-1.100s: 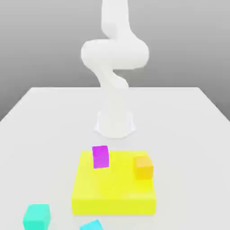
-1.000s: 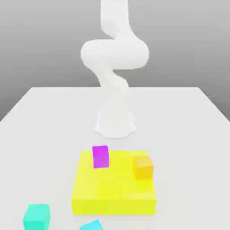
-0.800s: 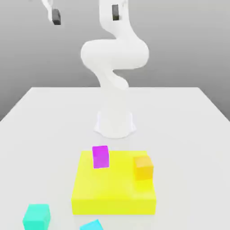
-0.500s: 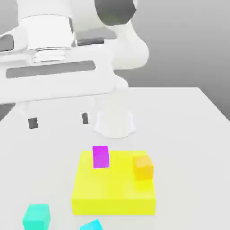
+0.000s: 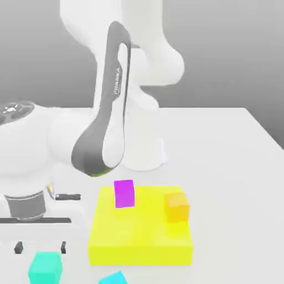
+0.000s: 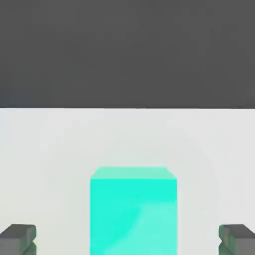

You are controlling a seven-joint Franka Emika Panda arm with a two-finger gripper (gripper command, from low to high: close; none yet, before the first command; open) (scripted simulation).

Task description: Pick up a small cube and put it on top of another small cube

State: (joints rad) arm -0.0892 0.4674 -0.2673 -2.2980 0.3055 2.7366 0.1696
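A small teal cube (image 5: 45, 267) rests on the white table near the front at the exterior view's left. My gripper (image 5: 41, 247) hangs open just above it, its dark fingertips (image 5: 19, 247) spread wider than the cube. In the hand view the same teal cube (image 6: 133, 210) sits between the two fingertips (image 6: 18, 237), apart from both. A magenta cube (image 5: 124, 193) and an orange cube (image 5: 177, 207) stand on a yellow slab (image 5: 140, 233). Part of a light blue cube (image 5: 116, 278) shows at the front edge.
The arm's white base (image 5: 142, 150) stands behind the yellow slab. The arm's links (image 5: 105, 127) reach over the left half of the table (image 5: 222, 144). Open table lies to the exterior view's right of the slab.
The arm has swung down from high above and lowered the open gripper to just over the teal cube. The cubes and the slab have not moved.
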